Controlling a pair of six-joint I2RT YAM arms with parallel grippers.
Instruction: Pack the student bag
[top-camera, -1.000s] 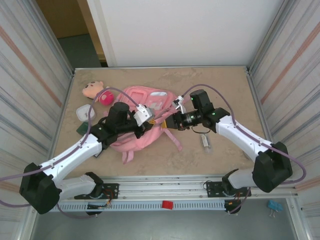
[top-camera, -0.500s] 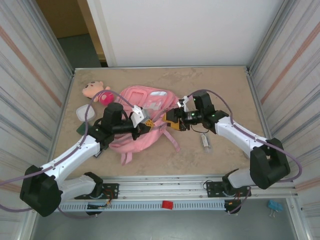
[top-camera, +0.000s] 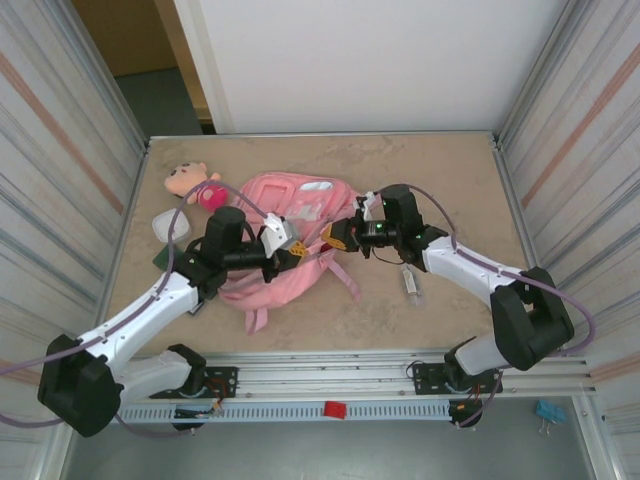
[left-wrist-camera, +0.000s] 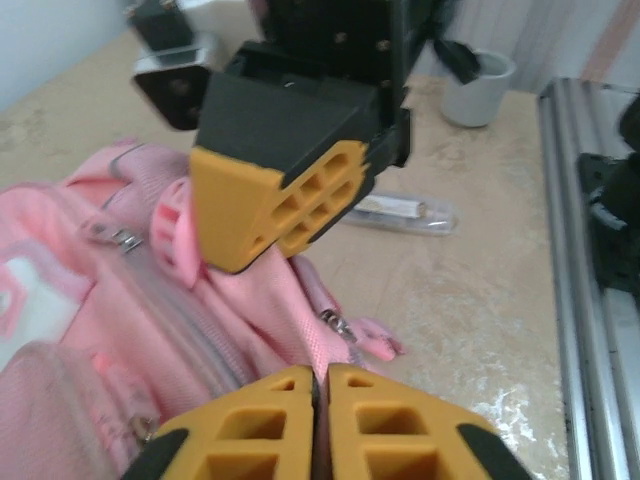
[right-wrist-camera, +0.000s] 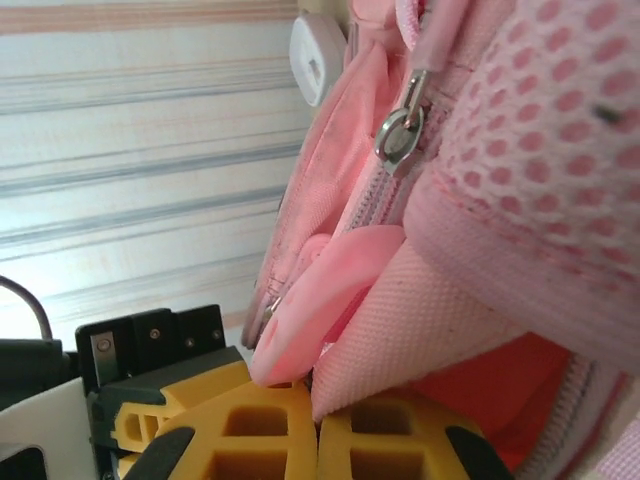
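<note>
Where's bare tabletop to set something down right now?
Biggest free patch of table: far right corner, between the right arm and the right wall. Also bare: the strip behind the student bag along the back edge, and the near strip in front of it. Crowded: far left, around the doll and white box.

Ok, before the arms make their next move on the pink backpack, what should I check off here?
1. Right gripper clamped on the student bag: ok, pink webbing is pinched in it.
2. Left gripper gripping fabric: cannot tell; it is shut, and fabric lies just beyond its tip.
3. Grippers apart from each other: ok, close but not touching.
4. Bag opening wide enough: cannot tell.
5. Plush doll and clear packet packed: not ok, both lie on the table.
</note>
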